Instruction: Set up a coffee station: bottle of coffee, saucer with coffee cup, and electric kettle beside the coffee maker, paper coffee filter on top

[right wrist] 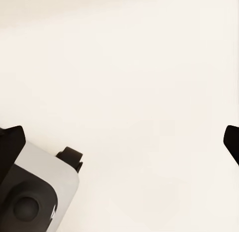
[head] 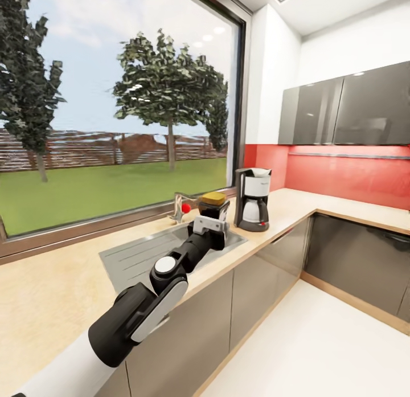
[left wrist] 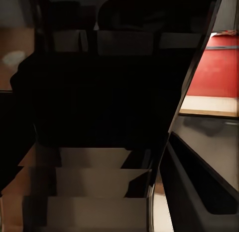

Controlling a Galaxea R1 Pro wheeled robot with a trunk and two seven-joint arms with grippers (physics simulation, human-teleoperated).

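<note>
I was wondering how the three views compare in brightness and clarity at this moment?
Head view: bright daylight, with the coffee maker and the bottle of coffee at the left end effector fairly sharp. Left wrist view: mostly dark and murky, something close blocking the lens. Right wrist view: washed-out pale floor, almost featureless.

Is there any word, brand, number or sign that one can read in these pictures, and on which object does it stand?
Nothing can be read for certain.
Coffee maker: a faint grey mark on its white upper housing, too small and blurred to read.
Bottle of coffee, held by the left gripper over the sink: no readable label.
Wall cabinets and countertop: no text.
</note>
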